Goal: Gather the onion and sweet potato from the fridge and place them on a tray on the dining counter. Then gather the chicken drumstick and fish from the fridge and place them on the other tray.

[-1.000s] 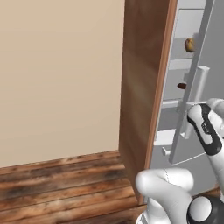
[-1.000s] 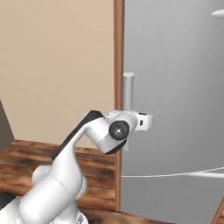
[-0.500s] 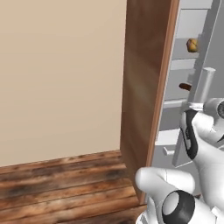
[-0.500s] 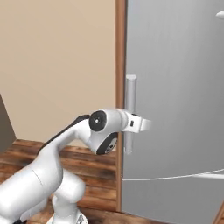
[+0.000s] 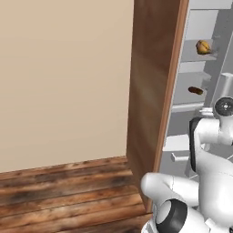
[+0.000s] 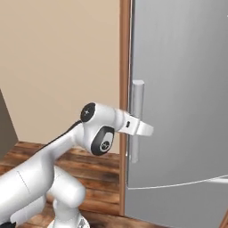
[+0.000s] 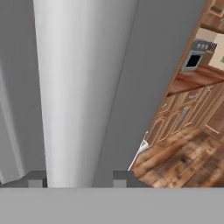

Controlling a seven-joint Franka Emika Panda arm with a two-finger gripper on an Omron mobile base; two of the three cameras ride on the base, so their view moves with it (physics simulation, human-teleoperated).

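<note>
wood plank flooring (image 5: 63, 191) runs along the bottom of the left base view under a plain beige wall (image 5: 63, 82). right of it stands the fridge (image 6: 182, 102), its wood-brown frame (image 5: 152, 91) central in that view, door ajar. on grey shelves at upper right sit the onion (image 5: 203, 47) and, lower, the sweet potato (image 5: 195, 90). the gripper (image 7: 80, 177) straddles the grey bar handle (image 6: 136, 120), a fingertip on each side; whether it is clamped i cannot tell.

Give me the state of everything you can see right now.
Brushed-silver fridge: door partly open.
Vertical grey bar handle: between the gripper's fingertips.
Gripper: straddling the handle, grip unconfirmed.
Round orange-brown onion: on an upper fridge shelf.
Dark brown elongated sweet potato: on the shelf below.
</note>
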